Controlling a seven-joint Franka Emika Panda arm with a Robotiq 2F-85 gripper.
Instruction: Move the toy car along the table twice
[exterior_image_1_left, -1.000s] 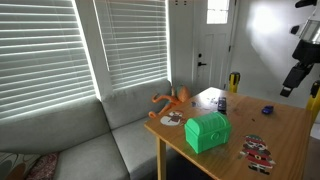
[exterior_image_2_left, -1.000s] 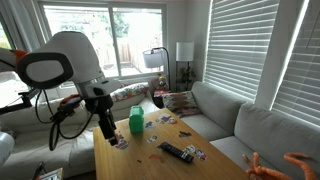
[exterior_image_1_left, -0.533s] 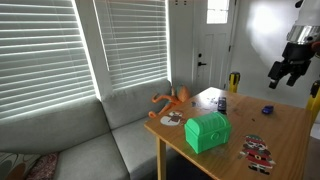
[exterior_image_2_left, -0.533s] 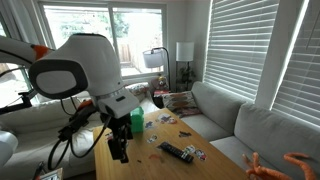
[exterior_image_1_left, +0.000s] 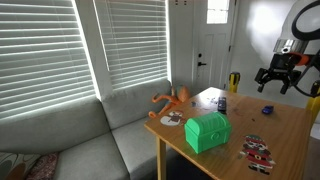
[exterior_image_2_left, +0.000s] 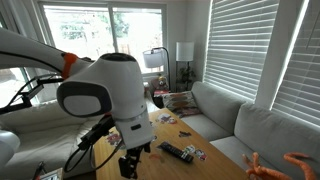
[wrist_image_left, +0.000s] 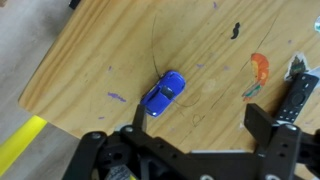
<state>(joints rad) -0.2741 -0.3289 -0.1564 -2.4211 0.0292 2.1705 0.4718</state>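
Finding: the toy car (wrist_image_left: 163, 93) lies on the bare wood of the table (wrist_image_left: 90, 60), near its edge. In the wrist view it sits just ahead of my gripper (wrist_image_left: 197, 118) and off-centre, closer to one finger than the other, with its long axis running diagonally across the line between my fingers. My jaws stand wide apart, holding nothing and touching nothing. In an exterior view the gripper (exterior_image_1_left: 275, 80) hangs clear above the tabletop with the car (exterior_image_1_left: 266, 110) below it, so I judge the coming move needs a descent, a small sideways correction and some wrist rotation.
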